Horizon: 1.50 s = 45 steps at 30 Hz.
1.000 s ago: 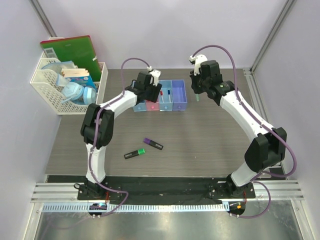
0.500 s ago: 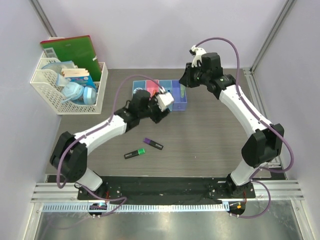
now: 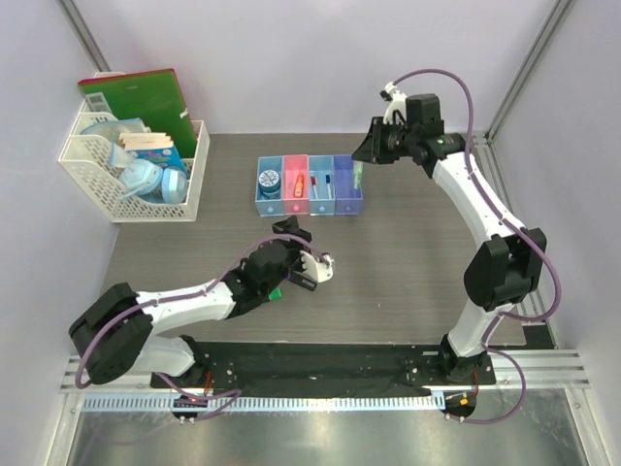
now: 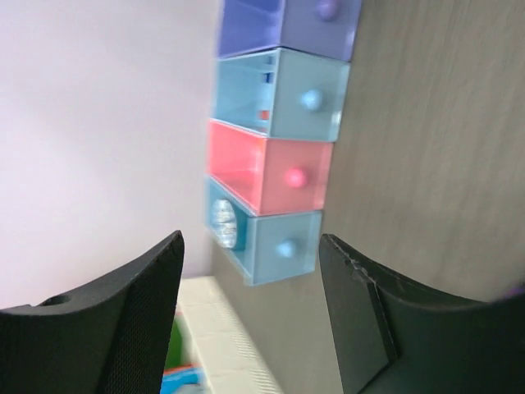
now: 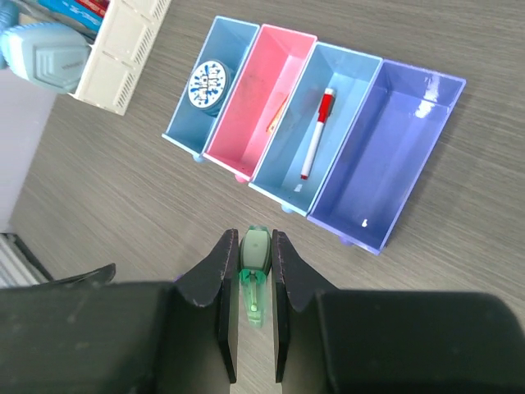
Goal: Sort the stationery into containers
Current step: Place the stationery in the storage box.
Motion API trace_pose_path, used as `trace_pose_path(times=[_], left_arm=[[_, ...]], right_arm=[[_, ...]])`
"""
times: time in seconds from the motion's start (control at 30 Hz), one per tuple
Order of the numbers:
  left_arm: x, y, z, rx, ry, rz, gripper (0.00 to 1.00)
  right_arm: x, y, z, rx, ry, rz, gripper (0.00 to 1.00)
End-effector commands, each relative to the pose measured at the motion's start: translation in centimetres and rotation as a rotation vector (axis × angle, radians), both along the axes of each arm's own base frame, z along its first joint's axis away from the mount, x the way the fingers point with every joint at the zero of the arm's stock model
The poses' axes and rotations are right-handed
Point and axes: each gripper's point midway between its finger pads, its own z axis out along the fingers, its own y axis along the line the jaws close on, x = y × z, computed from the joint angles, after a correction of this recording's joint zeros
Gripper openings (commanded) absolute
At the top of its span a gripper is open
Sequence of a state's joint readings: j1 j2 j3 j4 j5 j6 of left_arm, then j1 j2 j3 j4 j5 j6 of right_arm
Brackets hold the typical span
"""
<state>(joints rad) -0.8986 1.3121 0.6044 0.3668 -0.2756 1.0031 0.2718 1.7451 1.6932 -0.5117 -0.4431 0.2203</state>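
Note:
The containers are four joined bins: blue, pink, light blue and purple. A blue jar lies in the blue bin, an orange highlighter in the pink one and a red-capped marker in the light blue one. My right gripper is shut on a pale green pen, hanging by the purple bin. My left gripper stands open and empty over the table's middle, covering the purple-black highlighter. The green tip of the other highlighter shows beside it.
A white lattice basket with masks and papers stands at the back left, a green folder behind it. The left wrist view looks along the table at the bins' knobbed fronts.
My left arm has swung from the bins up to above the highlighters at the table's middle, its jaws still open. The right gripper has carried the pen back and over towards the purple bin.

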Motion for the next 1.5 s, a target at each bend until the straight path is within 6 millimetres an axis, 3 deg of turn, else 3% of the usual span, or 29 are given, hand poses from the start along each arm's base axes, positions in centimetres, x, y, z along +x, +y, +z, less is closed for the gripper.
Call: trace_pose_path(times=[0.0,0.1,0.13,0.27,0.57,0.8,1.03,1.2,1.47], left_arm=[[0.2,0.4,7.0,0.088,-0.511,-0.021,0.67],[-1.0,0.1,6.2,0.2,-0.652,-0.086,0.66],[-1.8,0.4,7.5,0.16,-0.731,-0.086,0.66],[-3.7,-0.6,9.3,0.234,-0.952,-0.147,0.66],[-5.3,-4.4,14.1,0.096,-1.086,-0.258,0.66],[-7.3,-7.0,13.1,0.099,-1.115,-0.377,0.65],[-7.0,-7.6,12.9,0.094,-1.107,-0.383,0.65],[-6.8,-7.8,13.3,0.077,-1.105,-0.379,0.64],[-6.9,-7.9,13.3,0.07,-1.103,-0.387,0.59]], right_arm=[[-1.4,1.5,1.1,0.078,0.052,0.118,0.01],[-2.4,2.4,0.6,0.107,0.085,0.17,0.01],[-2.6,2.6,0.6,0.113,0.088,0.186,0.01],[-4.1,3.7,0.5,0.142,0.119,0.249,0.01],[-6.6,5.3,-0.1,0.127,0.129,0.316,0.01],[-7.1,5.6,-0.7,0.121,0.141,0.326,0.01],[-8.4,5.7,-0.2,0.103,0.131,0.344,0.01],[-10.8,6.2,-2.2,0.057,0.218,0.396,0.01],[-12.6,6.7,-2.7,0.031,0.212,0.42,0.01]])
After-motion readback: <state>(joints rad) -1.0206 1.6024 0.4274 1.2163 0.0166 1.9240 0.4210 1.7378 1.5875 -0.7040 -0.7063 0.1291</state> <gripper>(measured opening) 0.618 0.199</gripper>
